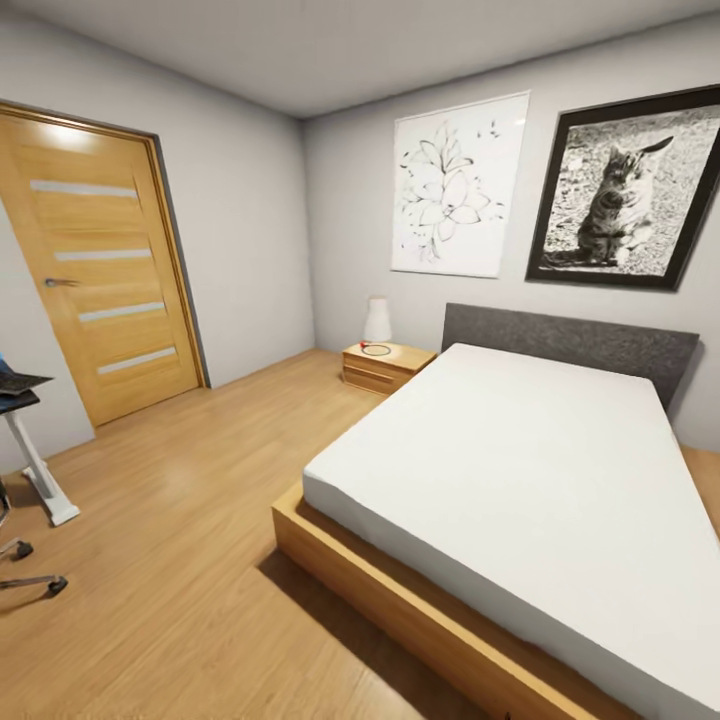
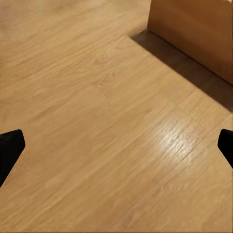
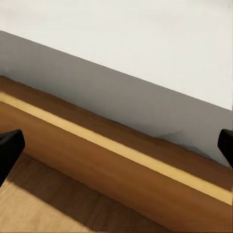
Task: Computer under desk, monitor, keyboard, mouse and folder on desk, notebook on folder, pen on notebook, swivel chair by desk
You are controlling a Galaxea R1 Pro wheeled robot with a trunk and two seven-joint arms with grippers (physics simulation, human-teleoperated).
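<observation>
Robot in transit, facing bed (image 1: 520, 470). Table (image 1: 18, 395) edge at 9 o'clock, swivel chair (image 1: 25, 565) base below it. Left claw (image 2: 116, 150) + right claw (image 3: 116, 155) spread wide, empty. Risk: base clips bed frame or chair castors on turn.

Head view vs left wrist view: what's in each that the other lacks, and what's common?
Head view alone: door, mattress, grey headboard, nightstand with a lamp, two wall pictures, the desk edge with its white leg, and chair castors at far left.
Left wrist view alone: the left gripper, its dark fingertips wide apart, holding nothing.
Shared: the wood floor and the wooden bed frame.
</observation>
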